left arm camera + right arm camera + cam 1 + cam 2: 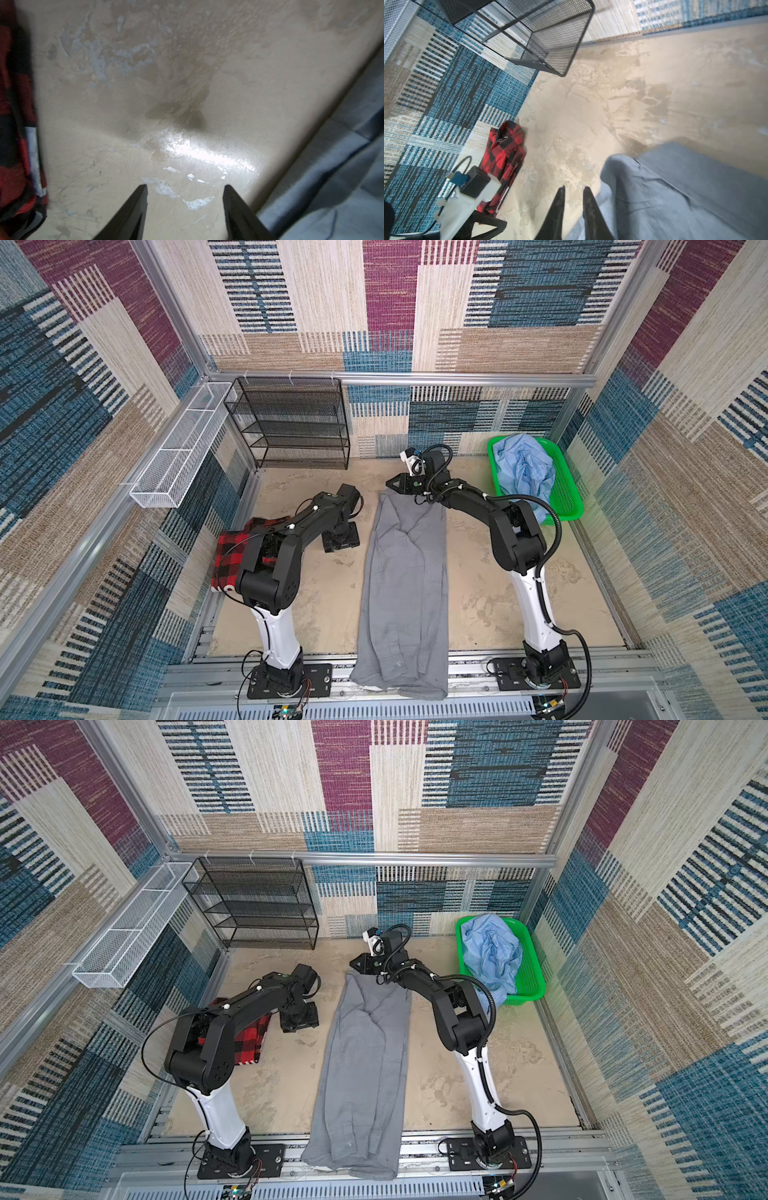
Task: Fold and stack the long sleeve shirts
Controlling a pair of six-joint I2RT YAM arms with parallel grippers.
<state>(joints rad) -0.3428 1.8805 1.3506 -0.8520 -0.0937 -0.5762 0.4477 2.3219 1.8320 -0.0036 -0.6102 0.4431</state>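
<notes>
Left edge of the table point(478, 572): a red-and-black plaid shirt point(226, 556), folded, partly under my left arm. My left gripper point(185, 188) hangs over bare table between that shirt and the grey one; its jaws are released, well apart, with nothing between them. Centre: the grey shirt point(405, 593), folded lengthwise into a long strip, lies flat from the far middle to the near edge and overhangs the front rail. My right gripper point(574, 188) is at the strip's far corner, its jaws parted by a narrow gap and holding nothing. Far right: a light blue shirt point(523, 468), crumpled, heaped in a green basket point(567, 489).
</notes>
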